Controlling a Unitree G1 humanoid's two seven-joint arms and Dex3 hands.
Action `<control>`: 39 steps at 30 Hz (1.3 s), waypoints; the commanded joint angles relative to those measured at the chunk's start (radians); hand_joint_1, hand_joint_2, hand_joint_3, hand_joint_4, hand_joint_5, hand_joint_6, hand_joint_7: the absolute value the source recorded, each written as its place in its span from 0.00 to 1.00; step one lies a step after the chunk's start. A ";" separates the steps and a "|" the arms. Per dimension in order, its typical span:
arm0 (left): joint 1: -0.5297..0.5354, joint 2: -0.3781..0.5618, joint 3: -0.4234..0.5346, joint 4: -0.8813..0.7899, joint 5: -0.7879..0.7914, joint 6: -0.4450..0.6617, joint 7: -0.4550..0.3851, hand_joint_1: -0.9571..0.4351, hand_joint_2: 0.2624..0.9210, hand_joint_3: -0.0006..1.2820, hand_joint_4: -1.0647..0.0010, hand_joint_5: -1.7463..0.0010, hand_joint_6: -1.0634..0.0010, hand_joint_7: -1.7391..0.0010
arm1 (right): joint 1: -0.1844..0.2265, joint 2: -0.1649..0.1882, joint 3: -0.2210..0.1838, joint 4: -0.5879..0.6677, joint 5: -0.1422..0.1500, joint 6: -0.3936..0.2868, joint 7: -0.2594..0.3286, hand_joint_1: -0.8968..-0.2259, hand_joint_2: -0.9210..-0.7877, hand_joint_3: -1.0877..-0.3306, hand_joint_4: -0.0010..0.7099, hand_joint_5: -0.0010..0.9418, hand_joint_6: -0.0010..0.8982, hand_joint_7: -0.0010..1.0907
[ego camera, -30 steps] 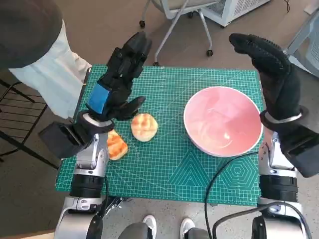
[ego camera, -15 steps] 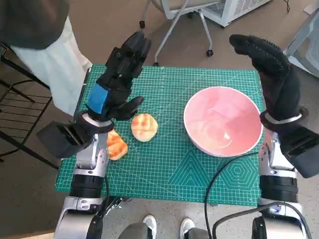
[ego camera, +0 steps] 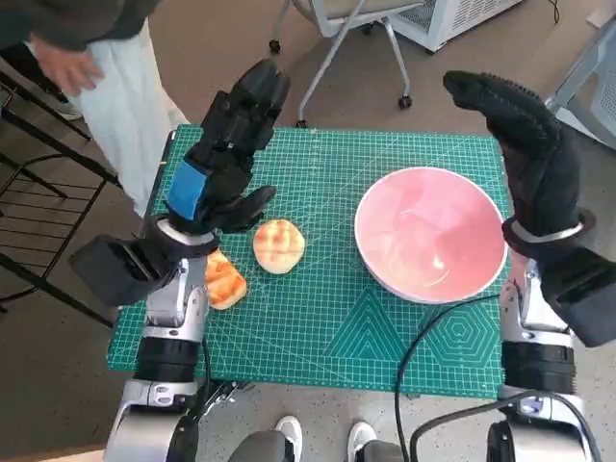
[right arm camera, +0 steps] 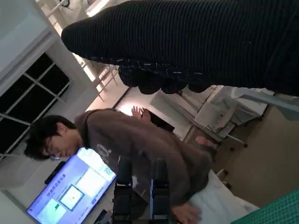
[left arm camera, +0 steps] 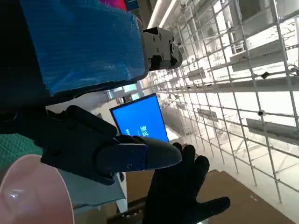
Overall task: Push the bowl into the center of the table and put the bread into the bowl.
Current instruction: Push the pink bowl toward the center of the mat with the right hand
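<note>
A wide pink bowl (ego camera: 430, 233) sits on the right part of the green cutting mat (ego camera: 318, 318); its rim (left arm camera: 28, 186) also shows in the left wrist view. A round golden bread roll (ego camera: 278, 244) lies left of the mat's middle. A second, orange piece of bread (ego camera: 224, 280) lies by the mat's left edge, partly under my left wrist. My left hand (ego camera: 226, 149) hovers raised above the mat's left side, fingers spread, holding nothing. My right hand (ego camera: 520, 130) is raised beyond the bowl's right rim, fingers extended and empty; it shows as a dark glove (left arm camera: 184, 191) in the left wrist view.
A person in a brown top (right arm camera: 135, 149) and white trousers (ego camera: 115, 106) stands at the table's far left corner. An office chair base (ego camera: 337, 48) stands on the floor behind the table. A black metal rack (ego camera: 29, 231) is at the left.
The person at the far left has shifted; a hand of theirs now shows at the top left. Both my hands, the bowl and the breads have stayed where they were.
</note>
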 commanded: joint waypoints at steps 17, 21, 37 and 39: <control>-0.011 -0.010 0.006 0.007 -0.011 0.001 -0.004 0.18 1.00 0.34 0.96 1.00 1.00 0.81 | 0.023 -0.054 -0.048 0.077 0.041 -0.007 0.039 0.28 0.00 0.52 0.25 0.00 0.08 0.33; -0.010 -0.010 0.007 0.005 -0.012 0.007 -0.004 0.18 1.00 0.34 0.96 1.00 1.00 0.81 | -0.003 -0.083 -0.087 0.182 0.071 -0.031 0.070 0.29 0.00 0.53 0.25 0.00 0.10 0.30; -0.011 -0.007 0.014 0.010 -0.014 0.016 -0.007 0.18 1.00 0.34 0.95 1.00 1.00 0.80 | -0.089 -0.167 -0.190 0.596 0.032 -0.105 -0.016 0.31 0.00 0.51 0.21 0.00 0.12 0.26; -0.010 -0.006 0.014 0.007 -0.013 0.017 -0.006 0.18 1.00 0.34 0.95 1.00 1.00 0.80 | -0.098 -0.176 -0.197 0.645 0.023 -0.101 -0.039 0.32 0.00 0.50 0.20 0.00 0.12 0.26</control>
